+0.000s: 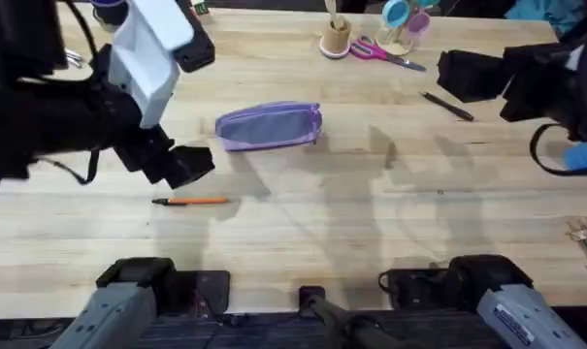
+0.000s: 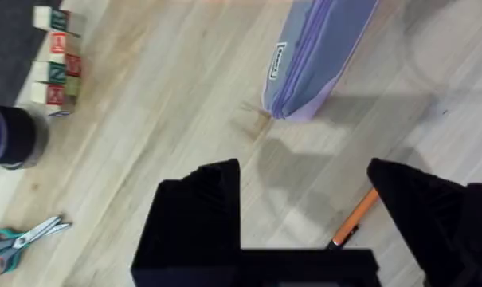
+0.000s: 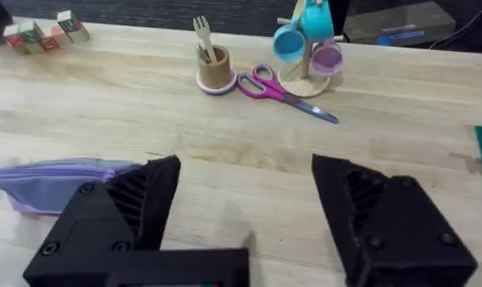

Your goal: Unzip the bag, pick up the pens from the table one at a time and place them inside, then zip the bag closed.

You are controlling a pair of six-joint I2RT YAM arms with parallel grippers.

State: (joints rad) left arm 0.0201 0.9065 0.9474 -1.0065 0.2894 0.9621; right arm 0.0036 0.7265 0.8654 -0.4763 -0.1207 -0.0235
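Left claw (image 1: 198, 161) wide open, empty, hovering above the desk (image 1: 371, 213) left of centre, between the bag (image 1: 269, 126) and the orange pen (image 1: 191, 201). In the left wrist view, black fingers (image 2: 201, 207) spread apart, with the orange pen (image 2: 354, 218) showing beside one of them and an end of the bag (image 2: 316, 56) just beyond.

Right claw (image 1: 468, 74) also wide open and empty, raised toward the far right corner, close to the black pen (image 1: 446, 106). In the right wrist view, fingers (image 3: 137, 199) parted wide over bare wood, with the bag (image 3: 53, 182) off to one side.

Bag lying flat near the desk's middle, somewhat toward the far edge, long side running roughly parallel to that edge. Zip state hard to tell. Orange pen flat on the desk nearer the front edge, left of centre, apart from the bag. Black pen lying at a slant toward the far right, well apart from the bag.

Along the far edge: pink scissors (image 1: 385, 53), small cup (image 1: 336, 39) with wooden utensils, mug stand (image 1: 402, 24). Toy blocks (image 2: 53, 56) near the far left corner.
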